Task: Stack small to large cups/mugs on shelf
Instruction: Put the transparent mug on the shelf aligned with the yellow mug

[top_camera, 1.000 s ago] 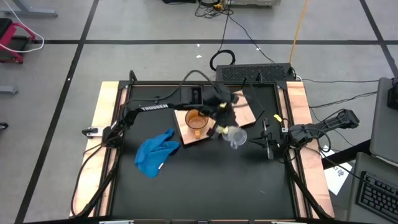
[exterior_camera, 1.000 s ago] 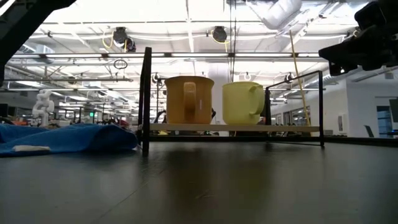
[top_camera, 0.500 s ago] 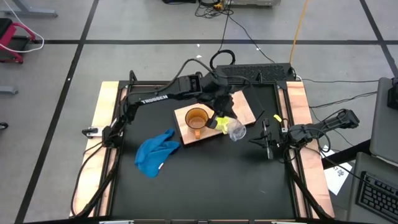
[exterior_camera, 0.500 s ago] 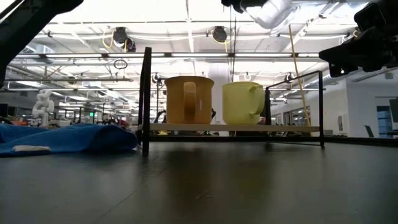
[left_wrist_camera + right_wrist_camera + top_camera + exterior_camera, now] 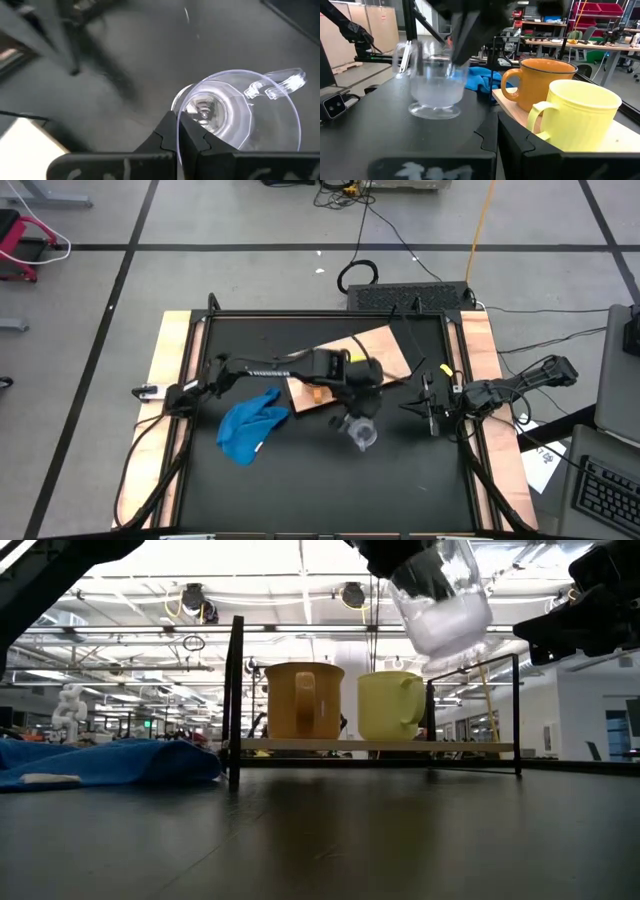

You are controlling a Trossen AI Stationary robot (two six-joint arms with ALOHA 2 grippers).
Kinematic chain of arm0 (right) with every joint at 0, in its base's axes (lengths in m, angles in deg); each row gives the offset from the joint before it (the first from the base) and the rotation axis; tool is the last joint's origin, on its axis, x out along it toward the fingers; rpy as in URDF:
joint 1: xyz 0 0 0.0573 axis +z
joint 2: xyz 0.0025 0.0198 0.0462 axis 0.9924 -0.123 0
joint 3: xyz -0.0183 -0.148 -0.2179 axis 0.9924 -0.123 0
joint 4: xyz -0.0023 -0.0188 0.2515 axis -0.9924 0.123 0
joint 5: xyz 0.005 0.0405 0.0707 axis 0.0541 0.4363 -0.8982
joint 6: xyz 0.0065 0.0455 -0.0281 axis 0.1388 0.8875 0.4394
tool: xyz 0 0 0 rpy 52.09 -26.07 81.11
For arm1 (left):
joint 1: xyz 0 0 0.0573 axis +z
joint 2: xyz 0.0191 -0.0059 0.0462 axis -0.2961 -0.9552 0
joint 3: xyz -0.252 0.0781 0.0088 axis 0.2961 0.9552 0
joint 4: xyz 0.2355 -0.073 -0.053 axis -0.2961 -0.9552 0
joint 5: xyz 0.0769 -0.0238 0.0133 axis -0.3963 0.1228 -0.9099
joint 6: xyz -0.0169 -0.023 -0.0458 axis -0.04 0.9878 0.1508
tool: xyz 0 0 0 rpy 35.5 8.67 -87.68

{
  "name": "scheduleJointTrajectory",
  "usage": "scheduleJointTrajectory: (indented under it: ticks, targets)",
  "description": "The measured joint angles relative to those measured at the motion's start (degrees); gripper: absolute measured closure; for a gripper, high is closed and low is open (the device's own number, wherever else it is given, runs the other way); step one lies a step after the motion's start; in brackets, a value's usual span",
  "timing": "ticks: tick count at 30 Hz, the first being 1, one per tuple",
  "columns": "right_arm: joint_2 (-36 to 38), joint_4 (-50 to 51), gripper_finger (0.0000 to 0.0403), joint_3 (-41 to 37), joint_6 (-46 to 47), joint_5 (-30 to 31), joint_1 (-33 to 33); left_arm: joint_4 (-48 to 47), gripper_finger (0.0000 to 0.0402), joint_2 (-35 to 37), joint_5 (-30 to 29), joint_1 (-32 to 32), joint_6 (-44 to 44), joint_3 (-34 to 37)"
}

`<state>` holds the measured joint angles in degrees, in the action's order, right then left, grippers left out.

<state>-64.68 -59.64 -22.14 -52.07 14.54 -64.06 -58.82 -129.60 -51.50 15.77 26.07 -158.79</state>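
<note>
Left tool pinches the clear cup by its rim, at the shelf's 6 o'clock; it could slip. Right tool is closed, empty.

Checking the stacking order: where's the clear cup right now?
In the high view, the clear cup is held in the left gripper, above the black tabletop just off the shelf, right of the blue cloth.

Orange-brown mug, yellow mug, blue cloth.
</note>
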Motion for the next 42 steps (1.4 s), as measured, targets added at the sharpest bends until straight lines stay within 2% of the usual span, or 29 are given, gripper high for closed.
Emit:
scheduleJointTrajectory:
  ticks: [4,19,42]
  targets:
    - [0.0,0.1,0.0403,0.0,0.1,0.0,0.0,0.0,0.0401,-1.4,-3.3,-1.6,1.1,0.0]
    - [0.0,-0.1,0.0403,0.0,0.1,0.0,0.0,-3.2,0.0401,-7.9,-5.9,-3.7,4.8,0.0]
    - [0.1,-0.2,0.0403,0.0,0.1,0.0,0.0,-2.7,0.0401,-8.4,-6.8,-4.2,4.7,0.0]
